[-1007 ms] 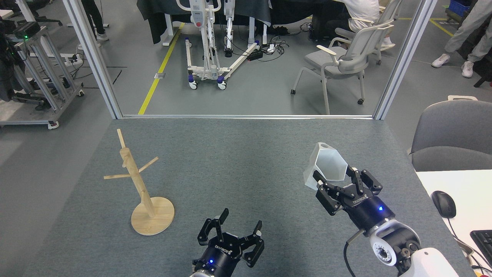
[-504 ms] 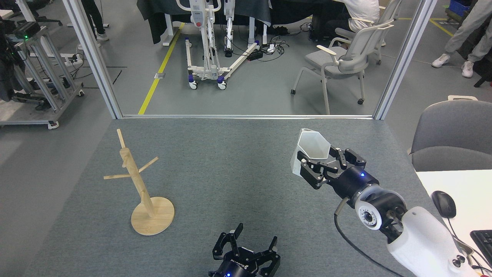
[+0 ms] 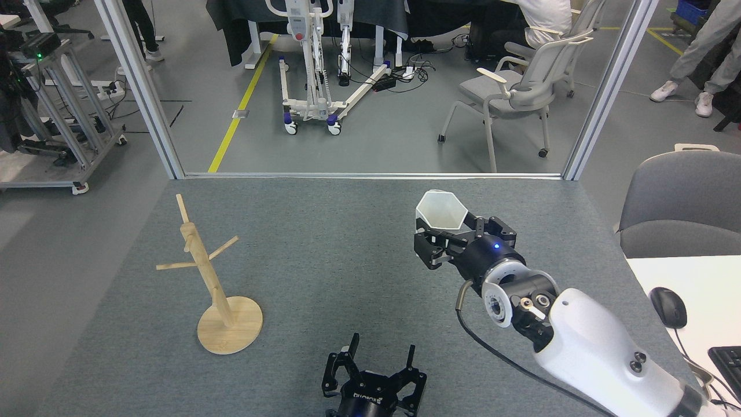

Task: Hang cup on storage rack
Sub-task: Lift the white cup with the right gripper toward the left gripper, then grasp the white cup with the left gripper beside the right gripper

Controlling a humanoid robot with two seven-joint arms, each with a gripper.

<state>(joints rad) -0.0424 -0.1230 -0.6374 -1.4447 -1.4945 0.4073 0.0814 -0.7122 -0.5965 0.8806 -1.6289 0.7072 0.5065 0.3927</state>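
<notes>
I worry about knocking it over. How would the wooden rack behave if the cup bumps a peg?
The storage rack looks top-heavy: a tall slim post on a small disc base, so it may tip. Its thin pegs probably flex little. On the felt-like table it likely tips rather than slides.

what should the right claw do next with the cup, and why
Probably carry it left toward the storage rack. The right claw holds the cup clear of the table, well to the right of the rack, whose pegs are all bare. The left claw sits open and low.

right gripper (image 3: 448,234) raised, clamped | left gripper (image 3: 376,370) low, apparently spread
</notes>
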